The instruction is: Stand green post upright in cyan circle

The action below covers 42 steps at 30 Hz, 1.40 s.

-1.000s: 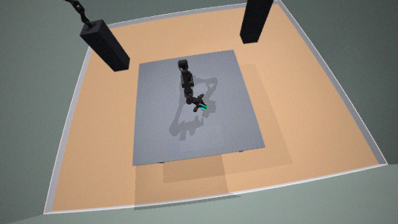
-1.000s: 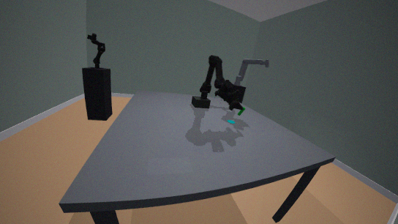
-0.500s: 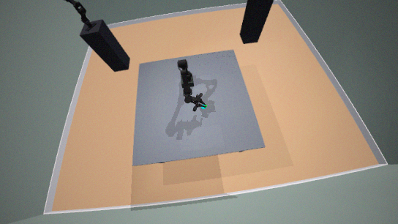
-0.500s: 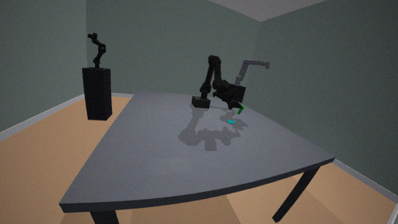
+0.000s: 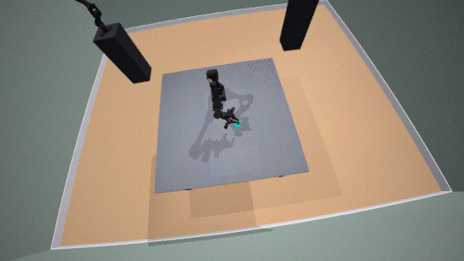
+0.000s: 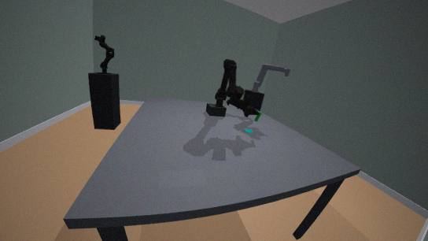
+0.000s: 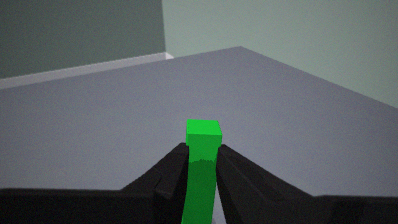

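Note:
The green post (image 5: 240,122) (image 6: 257,117) (image 7: 202,172) is held in my gripper (image 5: 239,122) (image 6: 258,113) (image 7: 201,151), which is shut on it. In the exterior view the post is near upright with a slight lean, its lower end hanging free above the table. In the wrist view one end stands out beyond the fingertips. The cyan circle (image 5: 237,125) (image 6: 249,131) lies flat on the table, below the post. In the top view the post overlaps the circle's upper edge. The circle does not show in the wrist view.
The grey table (image 5: 183,171) (image 6: 157,197) carries the arm (image 5: 217,95) (image 6: 230,75) and its shadows. Dark pedestals (image 5: 124,55) (image 6: 104,102) stand off the table, with another pedestal (image 5: 297,26) at the upper right of the top view.

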Each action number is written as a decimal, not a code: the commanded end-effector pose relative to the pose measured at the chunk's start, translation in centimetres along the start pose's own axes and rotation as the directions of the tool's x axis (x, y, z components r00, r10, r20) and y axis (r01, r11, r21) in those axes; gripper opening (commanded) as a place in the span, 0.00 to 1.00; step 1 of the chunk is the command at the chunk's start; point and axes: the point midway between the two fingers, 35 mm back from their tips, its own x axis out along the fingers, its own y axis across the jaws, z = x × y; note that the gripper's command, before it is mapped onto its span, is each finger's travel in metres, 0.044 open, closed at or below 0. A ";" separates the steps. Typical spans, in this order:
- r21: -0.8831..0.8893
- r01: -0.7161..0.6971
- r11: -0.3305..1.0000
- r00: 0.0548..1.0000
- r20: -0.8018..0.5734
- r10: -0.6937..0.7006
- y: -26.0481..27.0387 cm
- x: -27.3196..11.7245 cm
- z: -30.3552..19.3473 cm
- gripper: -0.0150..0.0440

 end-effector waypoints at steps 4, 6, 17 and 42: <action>-0.008 -0.016 1.000 0.999 0.035 0.017 0.6 -0.6 -0.1 0.29; -0.012 -0.020 1.000 0.999 0.044 0.020 0.8 -0.8 0.0 0.29; -0.039 -0.039 0.998 0.995 0.092 0.042 1.6 -1.7 0.1 0.29; -0.098 -0.075 0.992 0.982 0.168 0.091 3.4 -3.4 0.2 0.29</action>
